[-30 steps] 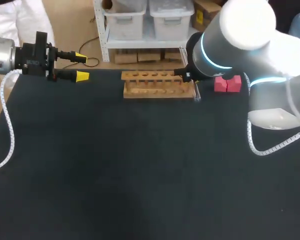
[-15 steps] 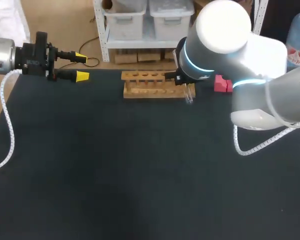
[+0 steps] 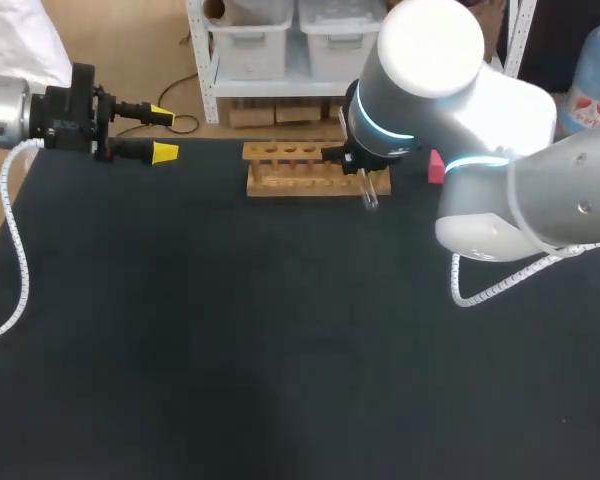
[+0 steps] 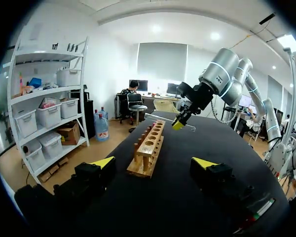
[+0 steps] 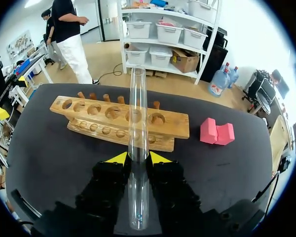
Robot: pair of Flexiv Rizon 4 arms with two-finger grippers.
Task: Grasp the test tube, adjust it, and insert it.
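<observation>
Right gripper [image 5: 138, 158] clamps the test tube [image 5: 136, 106] close to the wooden rack [image 5: 175, 127]. Left gripper [image 3: 162, 133] hangs spread apart, well away.

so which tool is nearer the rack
Right. The right tool, shut on the test tube, is at the rack, near its right end; the left tool sits open beyond its left end.

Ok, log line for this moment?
right gripper: shut on test tube | test tube: roughly level, above wooden rack end, not inserted | left gripper: open, empty, apart from rack
</observation>
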